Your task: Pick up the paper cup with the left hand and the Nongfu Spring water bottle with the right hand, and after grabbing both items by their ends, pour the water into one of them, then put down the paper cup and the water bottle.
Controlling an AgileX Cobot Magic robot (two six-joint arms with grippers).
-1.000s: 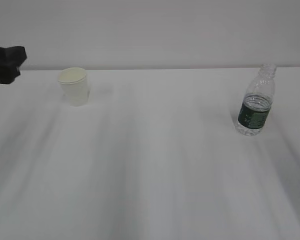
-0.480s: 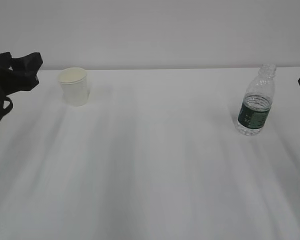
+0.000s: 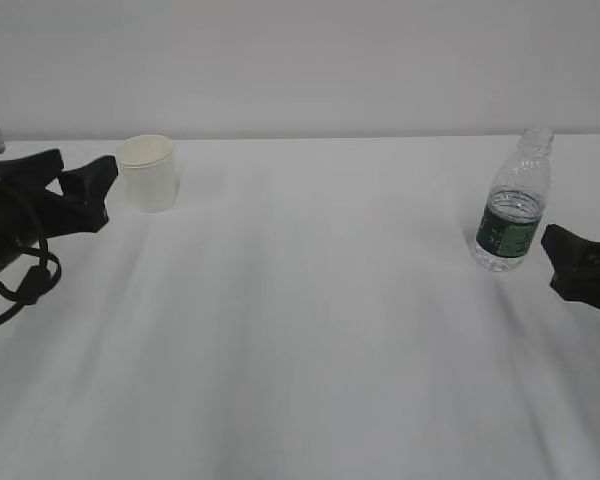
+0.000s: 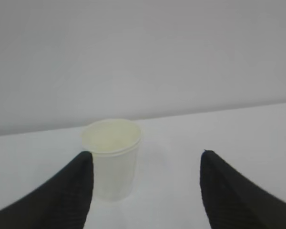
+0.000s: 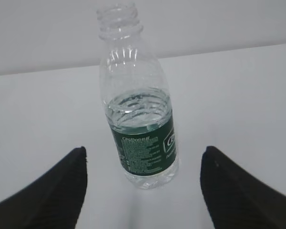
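A cream-white paper cup stands upright at the far left of the white table. My left gripper is open just left of it, apart from it. In the left wrist view the paper cup sits ahead of the open left gripper, close to the left finger. The C'estbon water bottle, clear with a green label and no cap, stands upright at the right, about half full of water. My right gripper is open just right of it. The right wrist view shows the bottle ahead of the open right gripper.
A plain pale wall rises behind the table's far edge. White tabletop stretches between cup and bottle and toward the front.
Both arms have come in from the sides: the left gripper moved right toward the cup, and the right gripper entered from the right edge toward the bottle. Cup and bottle have not moved.
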